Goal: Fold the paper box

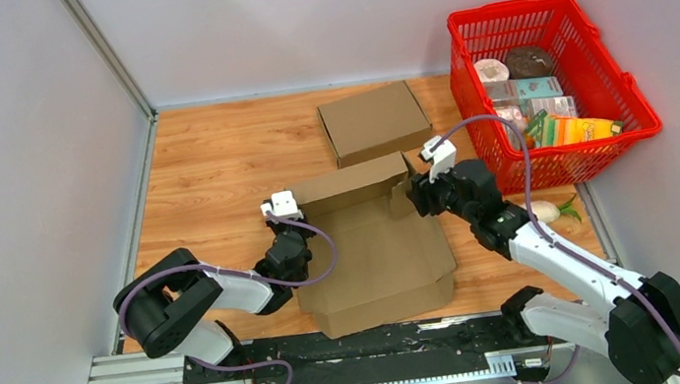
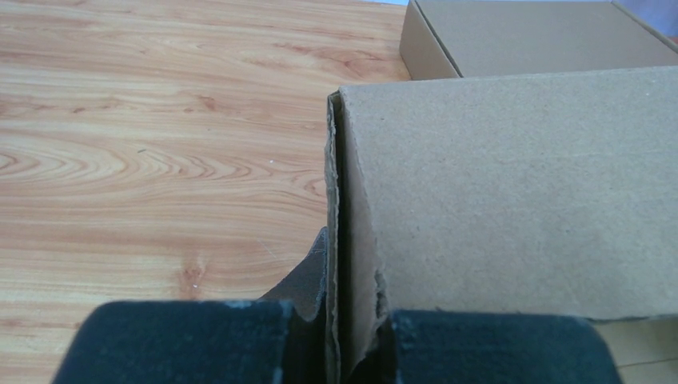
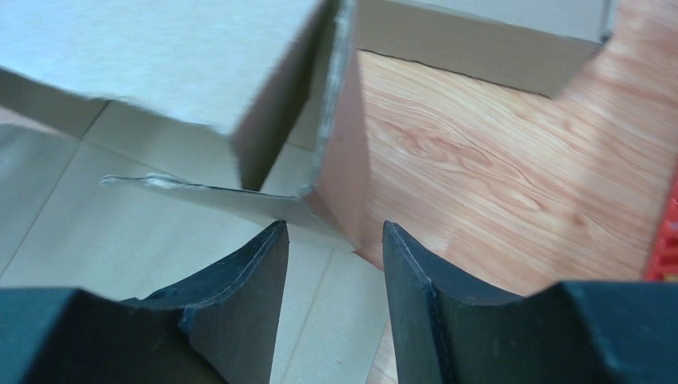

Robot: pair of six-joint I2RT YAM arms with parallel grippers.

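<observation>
An unfolded brown paper box lies in the middle of the table with its back wall raised. My left gripper is shut on the box's left side flap, which stands on edge between the pads. My right gripper is open at the box's right back corner, its fingers apart with nothing between them, just short of the upright side flap.
A second, closed cardboard box sits behind the paper box. A red basket with groceries stands at the back right. A white vegetable lies by the right arm. Walls close in on both sides.
</observation>
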